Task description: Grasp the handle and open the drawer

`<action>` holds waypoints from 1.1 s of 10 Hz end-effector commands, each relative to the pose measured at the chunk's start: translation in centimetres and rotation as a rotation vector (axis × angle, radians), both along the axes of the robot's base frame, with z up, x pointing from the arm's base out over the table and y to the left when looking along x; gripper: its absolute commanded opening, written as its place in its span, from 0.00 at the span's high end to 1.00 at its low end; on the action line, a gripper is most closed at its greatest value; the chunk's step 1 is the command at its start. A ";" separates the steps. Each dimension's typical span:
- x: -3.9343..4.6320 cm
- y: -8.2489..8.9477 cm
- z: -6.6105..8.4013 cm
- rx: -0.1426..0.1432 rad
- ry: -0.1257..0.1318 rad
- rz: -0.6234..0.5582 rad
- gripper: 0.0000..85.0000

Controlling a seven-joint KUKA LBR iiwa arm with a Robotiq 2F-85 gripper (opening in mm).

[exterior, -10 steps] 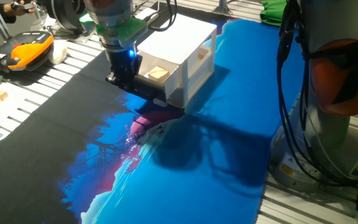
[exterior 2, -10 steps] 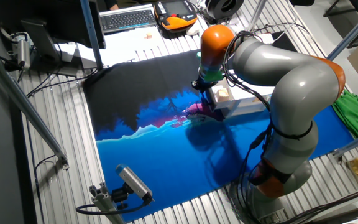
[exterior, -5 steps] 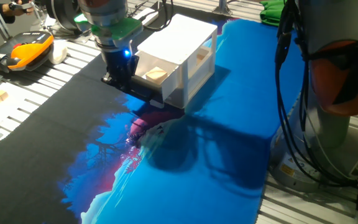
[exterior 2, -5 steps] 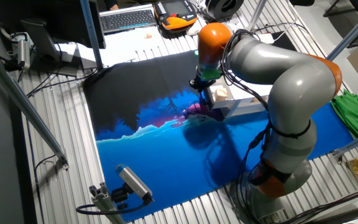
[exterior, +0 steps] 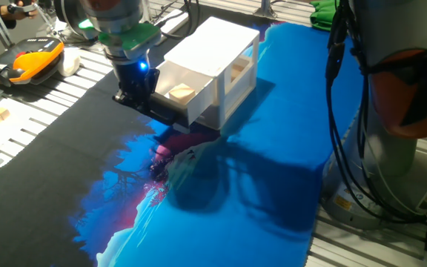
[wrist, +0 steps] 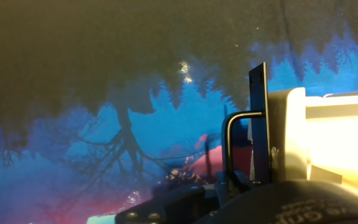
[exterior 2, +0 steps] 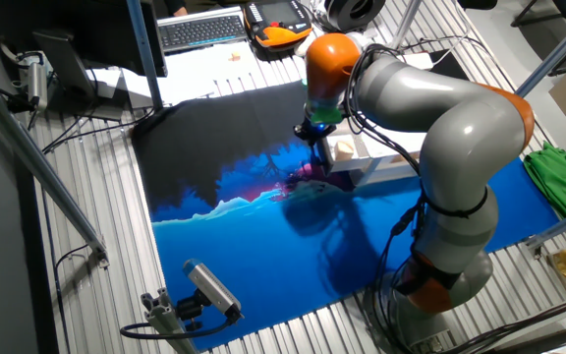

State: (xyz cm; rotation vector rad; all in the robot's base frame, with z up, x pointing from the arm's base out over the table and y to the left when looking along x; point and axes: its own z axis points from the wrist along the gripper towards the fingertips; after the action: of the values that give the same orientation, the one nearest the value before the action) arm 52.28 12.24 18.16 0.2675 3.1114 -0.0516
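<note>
**Gripper at the handle, drawer standing partly open**

The gripper comes down from above at the front of the drawer, its fingers at the black bar of the handle. In the hand view the handle shows as a thin bent black rod fixed to a black front plate, close against the gripper body, with the fingertips clamped on the rod. The approach from above probably suits a bar that runs level across the drawer front: the fingers can straddle it and pull straight outward.

The drawer juts out of the white cabinet towards the dark end of the table, its cream interior open to view with a small pale block lying inside. By that, the opening looks well under way.

The cabinet stands towards the far edge of the table, on a printed cloth, black at one end and running through a purple treeline into bright blue.

Beyond the cloth, the slatted metal table top shows. At the far edge lie a keyboard and an orange and black handset; green fabric sits off to one side.
</note>
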 end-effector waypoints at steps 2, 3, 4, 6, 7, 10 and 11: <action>0.11 0.4 0.1 -0.002 -0.002 -0.003 1.00; 0.20 0.5 0.1 -0.004 -0.003 -0.003 1.00; 0.27 0.7 0.1 -0.006 -0.003 -0.005 1.00; 0.39 0.9 0.0 -0.008 -0.006 -0.003 1.00; 0.39 1.0 -0.1 -0.009 -0.006 0.001 1.00; 0.45 1.5 -0.1 -0.016 -0.002 0.027 1.00; 0.49 1.8 -0.2 -0.032 -0.003 0.036 1.00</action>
State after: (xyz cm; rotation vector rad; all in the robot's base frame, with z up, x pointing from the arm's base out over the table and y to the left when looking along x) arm 52.75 14.06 17.95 0.2111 3.1090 -0.0989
